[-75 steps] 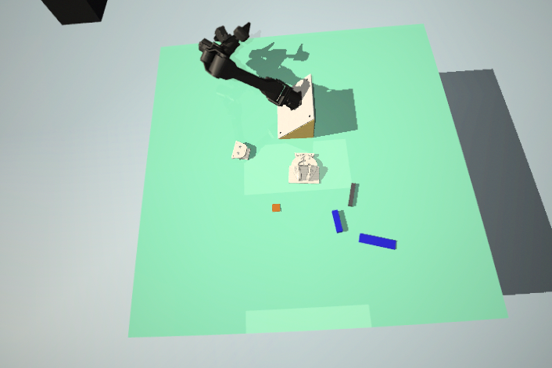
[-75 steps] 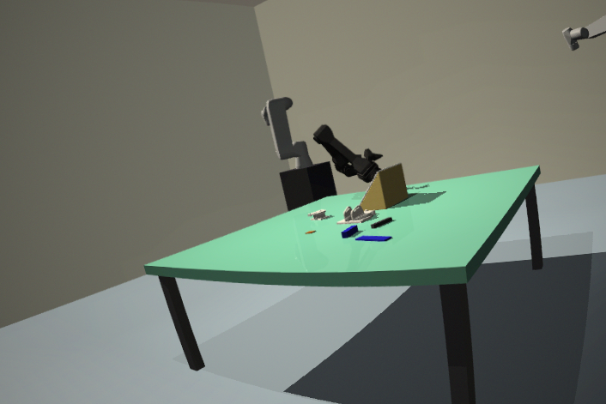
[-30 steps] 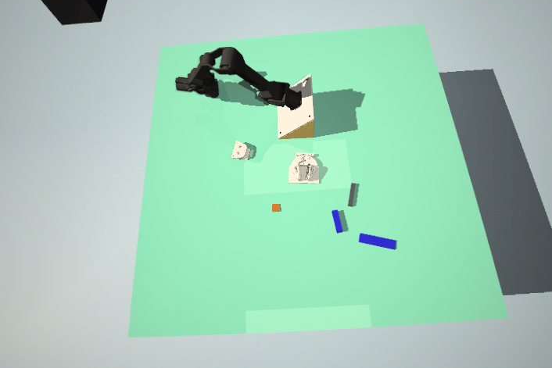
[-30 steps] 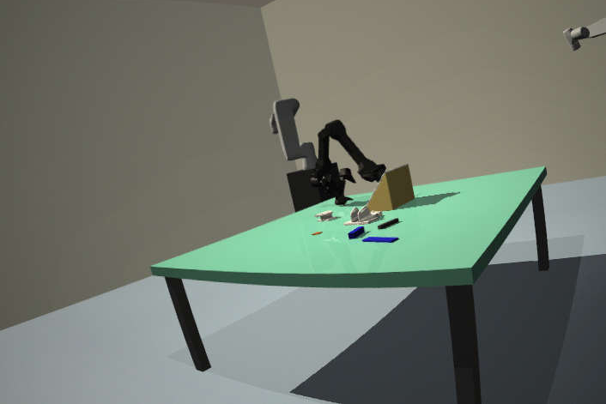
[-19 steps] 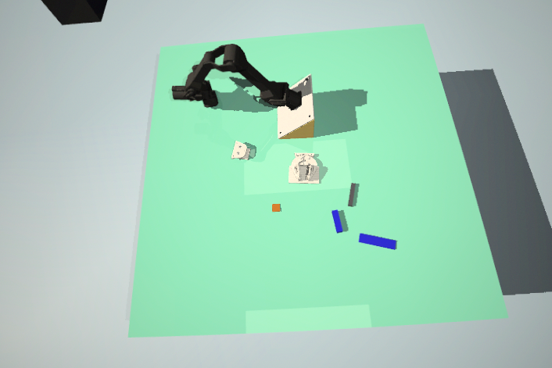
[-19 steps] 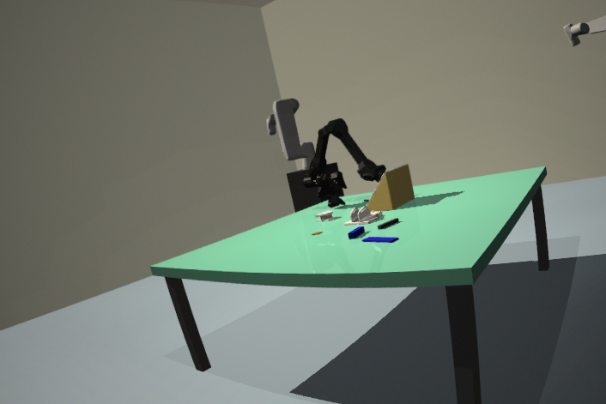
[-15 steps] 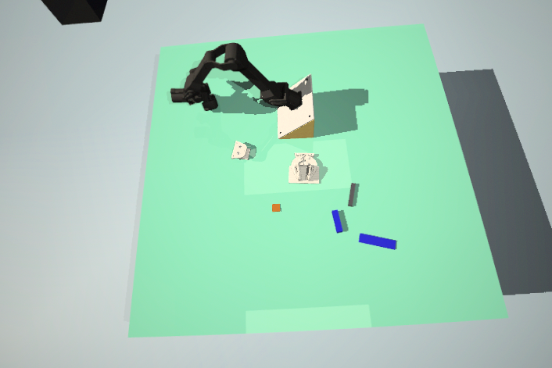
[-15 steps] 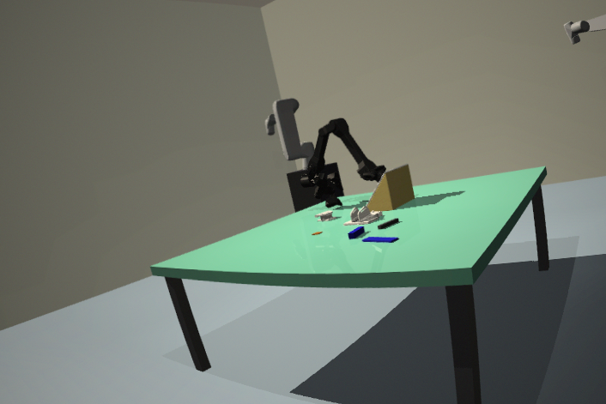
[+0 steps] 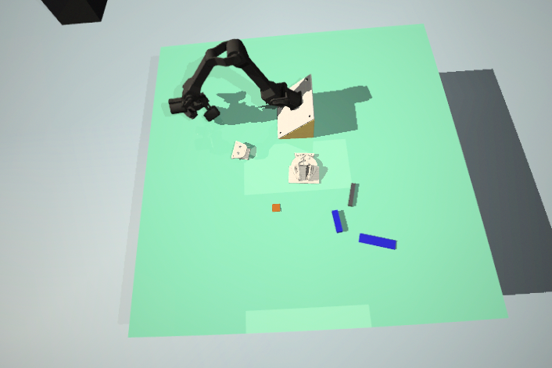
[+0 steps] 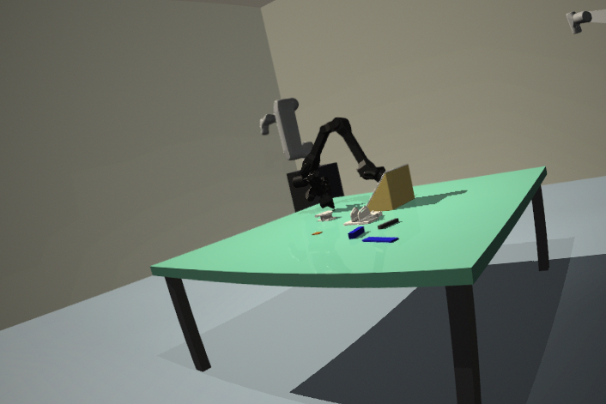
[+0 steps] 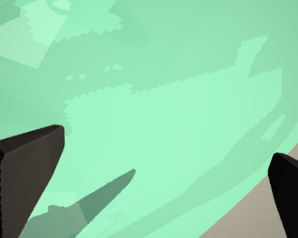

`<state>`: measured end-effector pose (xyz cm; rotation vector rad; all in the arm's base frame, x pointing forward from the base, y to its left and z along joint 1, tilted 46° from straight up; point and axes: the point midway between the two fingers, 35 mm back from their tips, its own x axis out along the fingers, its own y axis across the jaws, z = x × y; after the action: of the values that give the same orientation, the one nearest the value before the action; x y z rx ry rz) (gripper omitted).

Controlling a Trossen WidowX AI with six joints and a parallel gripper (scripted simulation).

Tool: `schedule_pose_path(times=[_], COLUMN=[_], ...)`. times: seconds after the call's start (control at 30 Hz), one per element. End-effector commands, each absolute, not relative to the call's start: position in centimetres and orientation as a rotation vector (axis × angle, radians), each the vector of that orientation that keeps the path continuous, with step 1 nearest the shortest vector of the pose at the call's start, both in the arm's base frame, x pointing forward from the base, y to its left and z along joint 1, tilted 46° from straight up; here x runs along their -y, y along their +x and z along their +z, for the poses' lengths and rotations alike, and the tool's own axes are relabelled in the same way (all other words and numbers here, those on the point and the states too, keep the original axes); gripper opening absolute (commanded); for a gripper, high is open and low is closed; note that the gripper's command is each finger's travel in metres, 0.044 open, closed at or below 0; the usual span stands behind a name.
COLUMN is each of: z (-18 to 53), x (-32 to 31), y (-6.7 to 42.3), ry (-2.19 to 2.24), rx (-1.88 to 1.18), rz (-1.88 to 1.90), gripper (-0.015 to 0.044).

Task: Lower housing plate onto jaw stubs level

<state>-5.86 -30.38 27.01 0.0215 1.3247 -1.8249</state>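
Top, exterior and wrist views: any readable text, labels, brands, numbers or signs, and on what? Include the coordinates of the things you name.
None. No lettering, number, brand or sign shows on the black arm (image 9: 252,70) (image 10: 353,140), the wedge-shaped stand (image 9: 294,116) (image 10: 400,187), the blue blocks or the green table (image 9: 200,266) (image 10: 274,257).
Dark dots on the stand's sloped face: marks, not characters.

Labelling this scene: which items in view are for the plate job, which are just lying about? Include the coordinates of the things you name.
For the job:
- housing plate (image 9: 239,147) (image 10: 323,214)
- jaw assembly (image 9: 292,175) (image 10: 355,222)
- gripper (image 9: 211,106) (image 10: 324,197) (image 11: 170,151)

Just lying about, apparently:
- orange square piece (image 9: 276,207) (image 10: 317,232)
- two blue bars (image 9: 337,221) (image 9: 378,241) (image 10: 356,232) (image 10: 380,239)
- dark bar (image 9: 352,194) (image 10: 388,224)
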Motion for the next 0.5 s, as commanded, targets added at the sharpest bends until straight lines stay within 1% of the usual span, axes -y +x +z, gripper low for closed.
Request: schedule_pose_path(times=[0.0,0.47], z=[26.7,25.4], x=[30.3,29.5], y=[-4.4,1.3], ry=[-0.03,-0.26], rx=[-1.383,-1.575], rz=[-1.733,-1.356], gripper=[0.044,0.044])
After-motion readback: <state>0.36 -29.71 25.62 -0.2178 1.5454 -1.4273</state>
